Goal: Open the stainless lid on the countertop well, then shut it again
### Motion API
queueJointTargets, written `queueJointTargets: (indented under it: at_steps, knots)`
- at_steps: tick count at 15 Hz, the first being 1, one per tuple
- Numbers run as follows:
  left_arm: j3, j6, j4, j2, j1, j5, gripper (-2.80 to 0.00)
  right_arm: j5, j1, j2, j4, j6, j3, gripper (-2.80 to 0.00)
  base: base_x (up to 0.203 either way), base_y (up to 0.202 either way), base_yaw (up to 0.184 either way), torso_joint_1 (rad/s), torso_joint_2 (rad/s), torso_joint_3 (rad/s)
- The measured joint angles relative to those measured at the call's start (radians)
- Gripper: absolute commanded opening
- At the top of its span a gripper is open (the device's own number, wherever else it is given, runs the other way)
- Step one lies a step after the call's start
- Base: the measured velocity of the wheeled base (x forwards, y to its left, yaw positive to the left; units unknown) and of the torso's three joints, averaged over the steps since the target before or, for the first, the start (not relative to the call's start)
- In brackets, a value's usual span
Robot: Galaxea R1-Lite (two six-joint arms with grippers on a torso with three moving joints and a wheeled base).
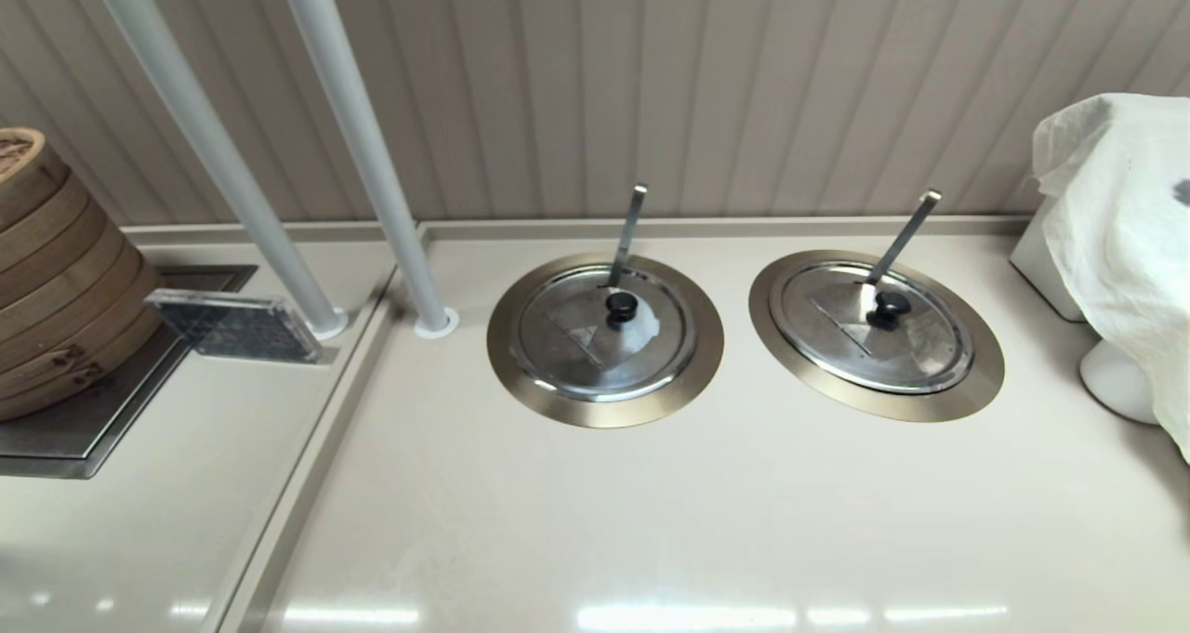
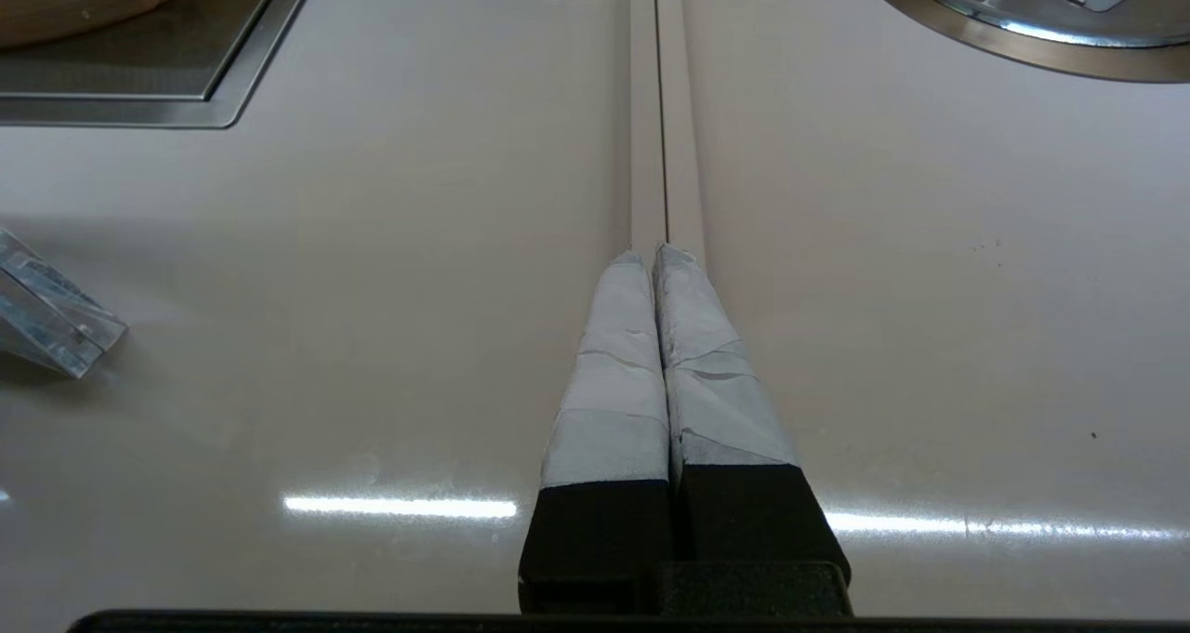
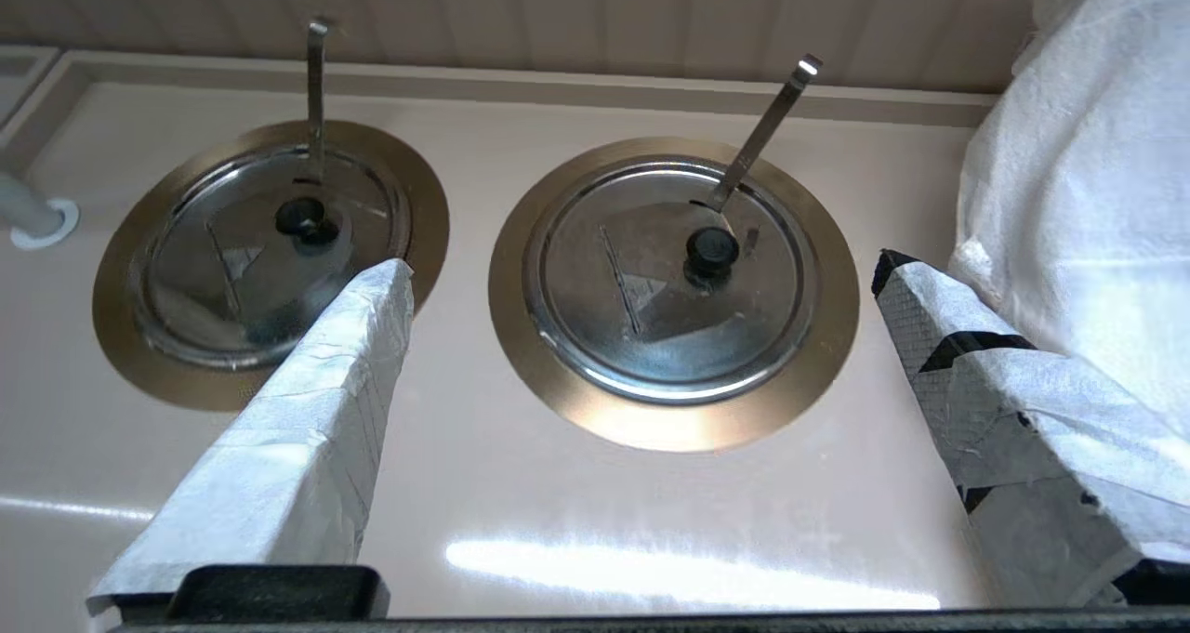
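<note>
The stainless lid (image 1: 906, 349) lies flat and closed on the right-hand countertop well (image 1: 981, 382), whose bronze flange rings it. Its flap is clean grey, with a black knob (image 1: 889, 306) and a ladle handle (image 1: 904, 233) slanting up behind. In the right wrist view the lid (image 3: 651, 336), knob (image 3: 712, 246) and flange (image 3: 669, 424) lie ahead of my right gripper (image 3: 641, 266), which is open, empty and back from the well. My left gripper (image 2: 651, 257) is shut on nothing above the counter seam (image 2: 662, 103). Neither gripper shows in the head view.
The twin well (image 1: 604, 415) with a whitish patch on its lid flap (image 1: 640, 334) sits to the left; its flange (image 2: 1023, 52) shows in the left wrist view. Two grey poles (image 1: 372, 150) rise behind. Bamboo steamers (image 1: 56, 270) stand far left, a white cloth-covered object (image 1: 1125, 243) far right.
</note>
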Motion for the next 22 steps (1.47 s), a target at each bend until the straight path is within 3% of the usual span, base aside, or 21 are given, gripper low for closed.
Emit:
queueJointTargets:
  at_steps: [5, 8, 12, 20, 21, 22]
  knots:
    - [0.0, -0.001, 0.0, 0.0, 0.0, 0.0, -2.8, 0.012, -0.001, -0.42, 0.216, -0.078, 0.236, 0.0, 0.0, 0.0, 0.0, 0.0, 0.0, 0.0]
    - [0.0, 0.0, 0.0, 0.0, 0.0, 0.0, -2.8, 0.016, -0.065, -0.543, 0.316, -0.088, 0.299, 0.0, 0.0, 0.0, 0.0, 0.0, 0.0, 0.0]
    - [0.0, 0.0, 0.0, 0.0, 0.0, 0.0, -2.8, 0.016, -0.076, -0.633, 0.223, -0.081, 0.471, 0.0, 0.0, 0.0, 0.0, 0.0, 0.0, 0.0]
    - [0.0, 0.0, 0.0, 0.0, -0.001, 0.0, -2.8, 0.069, -0.012, -0.891, 0.032, -0.112, 0.894, 0.0, 0.0, 0.0, 0.0, 0.0, 0.0, 0.0]
    - [0.0, -0.001, 0.0, 0.0, -0.001, 0.0, -2.8, 0.067, -0.011, -0.911, -0.044, -0.093, 0.944, -2.8, 0.0, 0.0, 0.0, 0.0, 0.0, 0.0]
    - [0.0, -0.001, 0.0, 0.0, 0.0, 0.0, -2.8, 0.063, -0.011, -0.925, -0.1, -0.055, 0.972, -2.8, 0.0, 0.0, 0.0, 0.0, 0.0, 0.0]
